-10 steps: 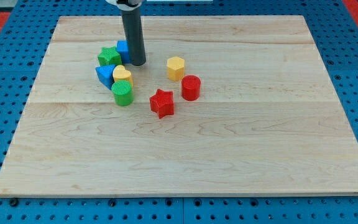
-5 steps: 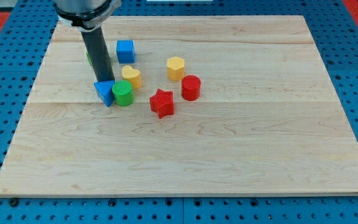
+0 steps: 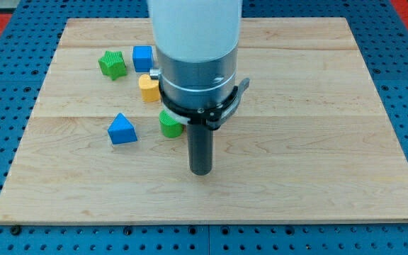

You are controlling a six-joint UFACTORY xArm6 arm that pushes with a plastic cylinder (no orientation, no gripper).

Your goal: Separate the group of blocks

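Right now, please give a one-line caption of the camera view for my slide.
My tip rests on the board below a green cylinder, with blue triangle, yellow block, blue cube, green star spread.

The tip [image 3: 200,171] stands on bare worktop [image 3: 317,142]; the boards toward the view's bottom and right of it are open.

Obstacles lie up and to the view's left of the tip:
- green ribbed block [image 3: 169,124], nearest, partly under the arm;
- blue triangle [image 3: 122,129], further left, apart;
- yellow block [image 3: 149,87], above;
- blue cube [image 3: 142,57] and green star [image 3: 112,64], farthest.

The arm's body [image 3: 195,57] hides the worktop directly above the tip.
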